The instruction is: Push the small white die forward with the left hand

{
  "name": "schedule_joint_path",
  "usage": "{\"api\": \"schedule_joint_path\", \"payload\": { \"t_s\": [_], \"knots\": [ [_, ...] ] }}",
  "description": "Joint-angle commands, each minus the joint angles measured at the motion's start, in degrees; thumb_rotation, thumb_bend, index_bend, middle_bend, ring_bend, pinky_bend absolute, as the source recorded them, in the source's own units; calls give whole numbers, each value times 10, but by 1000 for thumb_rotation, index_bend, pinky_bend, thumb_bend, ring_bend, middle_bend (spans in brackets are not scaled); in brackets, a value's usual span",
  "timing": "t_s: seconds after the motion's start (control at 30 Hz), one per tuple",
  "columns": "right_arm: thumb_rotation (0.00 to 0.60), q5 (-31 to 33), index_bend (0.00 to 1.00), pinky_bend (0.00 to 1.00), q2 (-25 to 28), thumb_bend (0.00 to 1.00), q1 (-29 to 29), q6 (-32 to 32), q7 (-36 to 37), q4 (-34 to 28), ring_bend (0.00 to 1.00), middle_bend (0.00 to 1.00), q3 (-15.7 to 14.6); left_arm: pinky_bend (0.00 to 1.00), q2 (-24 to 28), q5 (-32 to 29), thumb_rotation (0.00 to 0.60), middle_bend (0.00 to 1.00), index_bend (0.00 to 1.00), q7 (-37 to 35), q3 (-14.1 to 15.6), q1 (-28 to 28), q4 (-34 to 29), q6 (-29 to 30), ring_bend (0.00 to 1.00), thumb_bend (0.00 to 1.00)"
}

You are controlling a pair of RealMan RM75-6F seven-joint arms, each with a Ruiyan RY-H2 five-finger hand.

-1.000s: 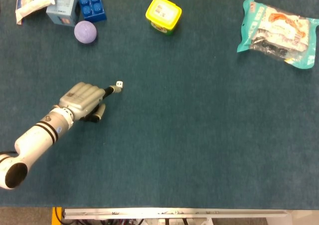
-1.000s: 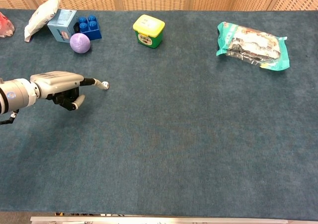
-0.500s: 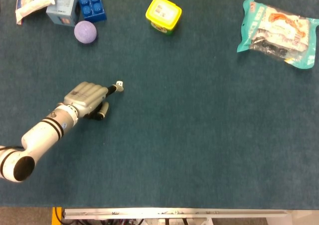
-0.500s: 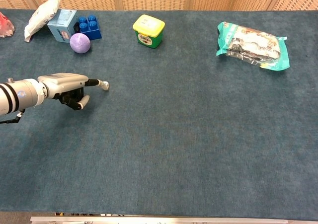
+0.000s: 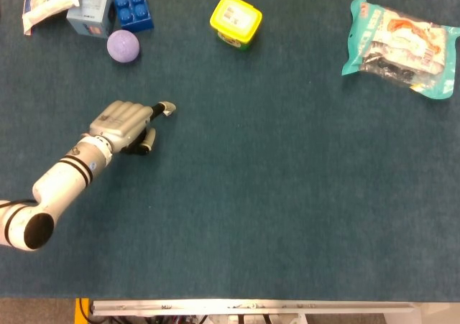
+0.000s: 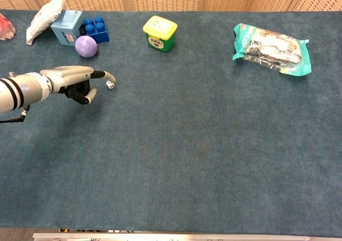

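Where the blue-carpeted counter (image 6: 203,145) spreads across both views, it carries everything else in sight. The left arm (image 5: 54,187) reaches in from the near left, its white forearm banded with dark rings. At the far right lies a teal snack packet (image 6: 271,41), flat on the cloth. The left hand (image 6: 75,80) sits at the left of the counter, most of its fingers curled under the palm and one finger stretched out toward the right; it holds nothing. A white pouch (image 6: 45,9) leans at the far left corner, touching a pale blue box (image 6: 66,20). Just right of that box is a blue toy brick (image 6: 96,29), and just near of the two rests a purple ball (image 6: 86,45). A yellow-lidded tub (image 6: 160,32) stands alone at the far edge, well right of the brick. The small white die (image 6: 110,84) lies just beneath the tip of the outstretched finger in the chest view, close enough that touch cannot be told; in the head view the fingertip (image 5: 167,108) covers it. The right hand appears in neither view.
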Motion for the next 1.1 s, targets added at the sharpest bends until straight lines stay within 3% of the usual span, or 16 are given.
{"api": "schedule_joint_path", "payload": {
  "t_s": [0.03,0.17,0.27,0.43,0.57,0.73,0.87,1.1],
  "knots": [
    [600,1,150,328,0,437,0,-1,0,0,289,336,0,1000,14,1,600,1000,118,-3,-1,3,-17,7,1000,709],
    [600,0,150,328,-1,438,1,-3,-1,1,289,337,0,1000,32,16,600,1000,117,4,9,20,-45,38,1000,706],
    [600,1,150,328,-1,437,2,-5,-2,0,290,336,0,994,45,44,600,965,100,8,19,55,-74,104,953,697],
    [600,3,150,328,0,437,5,-15,-7,-2,289,336,-1,858,52,93,600,732,60,1,28,122,-95,227,696,567],
    [600,2,150,328,-1,437,10,-24,-16,-6,289,337,-2,719,46,118,600,501,51,3,31,179,-93,326,478,388],
    [600,-2,150,328,-1,437,16,-35,-23,-8,289,336,-5,500,49,151,582,340,48,-23,31,242,-91,427,312,327],
    [600,-12,150,328,-1,437,24,-46,-24,-9,289,336,-10,402,67,167,571,293,50,-31,41,285,-91,476,264,325],
    [600,-21,150,328,-9,438,30,-52,-25,-8,289,337,-14,364,97,180,572,285,55,-33,54,345,-123,530,257,325]
  ]
}}
